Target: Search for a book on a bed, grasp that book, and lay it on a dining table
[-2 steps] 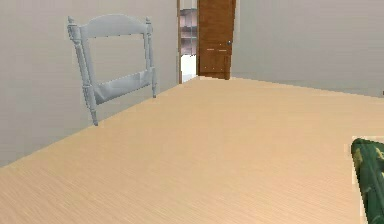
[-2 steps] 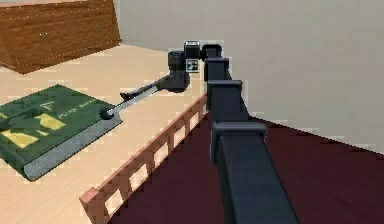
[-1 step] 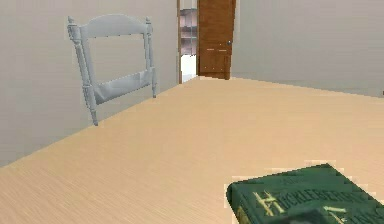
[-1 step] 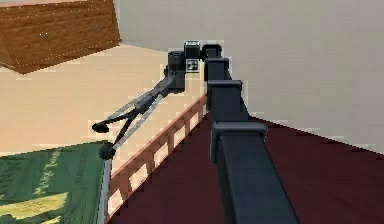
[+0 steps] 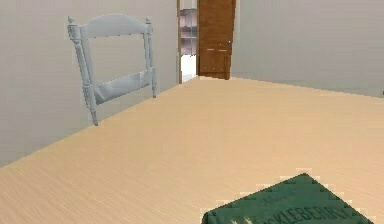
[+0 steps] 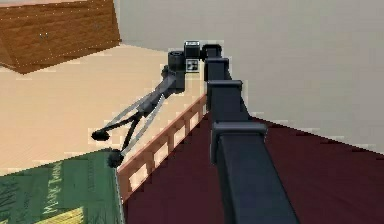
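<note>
Green book (image 5: 290,205) above the wooden floor, held up by the gripper (image 6: 107,145).

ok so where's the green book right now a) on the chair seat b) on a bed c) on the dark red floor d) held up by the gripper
d: the green book is held up by the gripper, at the forward view's lower right, well apart from the chair.
</note>
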You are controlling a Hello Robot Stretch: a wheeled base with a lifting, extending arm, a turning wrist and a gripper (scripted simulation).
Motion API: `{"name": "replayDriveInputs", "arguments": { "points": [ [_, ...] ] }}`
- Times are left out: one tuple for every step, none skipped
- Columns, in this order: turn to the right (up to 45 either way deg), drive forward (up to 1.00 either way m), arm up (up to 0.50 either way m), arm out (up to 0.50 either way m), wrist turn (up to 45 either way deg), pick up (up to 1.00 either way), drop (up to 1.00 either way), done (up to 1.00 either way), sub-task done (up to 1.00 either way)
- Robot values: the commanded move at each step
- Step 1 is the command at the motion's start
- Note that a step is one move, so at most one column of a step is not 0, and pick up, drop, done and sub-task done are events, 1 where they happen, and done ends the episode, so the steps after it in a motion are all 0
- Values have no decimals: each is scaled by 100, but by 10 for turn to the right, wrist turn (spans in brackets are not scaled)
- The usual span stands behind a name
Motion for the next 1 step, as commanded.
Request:
{"name": "replayDriveInputs", "arguments": {
  "points": [
    [0, 0, 0, -36, 0, 0, 0, 0, 0]
  ]
}}
